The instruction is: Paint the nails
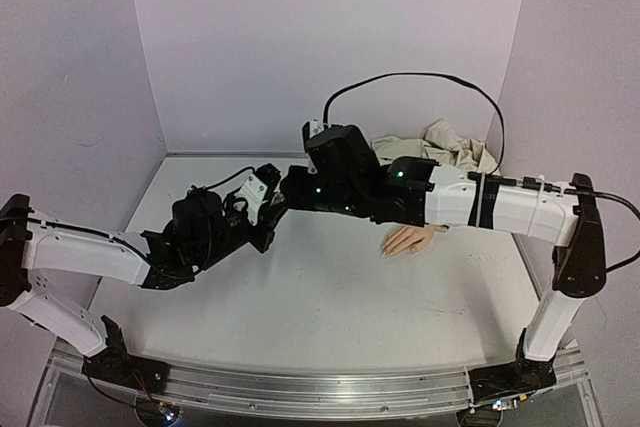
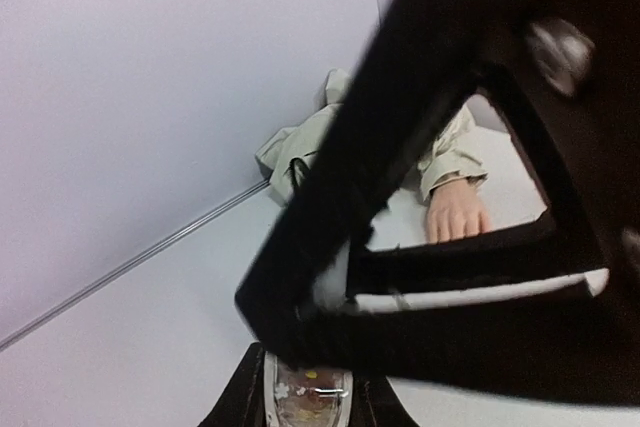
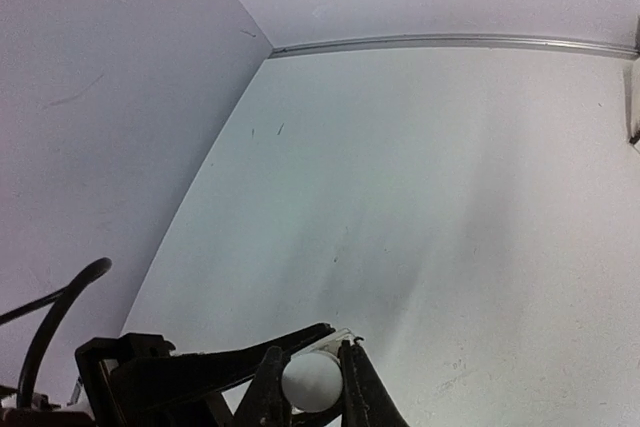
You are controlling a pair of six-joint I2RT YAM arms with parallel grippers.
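The pale mannequin hand (image 1: 410,239) lies palm down on the table, right of centre, its wrist under my right arm. The nails at its fingertips (image 1: 388,250) are too small to make out. The left wrist view also shows the hand (image 2: 457,212), with the beige sleeve (image 2: 450,157) behind it. My left gripper (image 2: 308,387) is shut on a small clear bottle (image 2: 308,397) with flower marks. My right gripper (image 3: 312,375) is shut on the bottle's round white cap (image 3: 312,383). The two grippers meet left of centre (image 1: 275,202), well away from the hand.
The crumpled beige jacket (image 1: 440,142) lies at the back right by the wall. A black cable (image 1: 420,77) loops above the right arm. Purple walls close in the table at the back and both sides.
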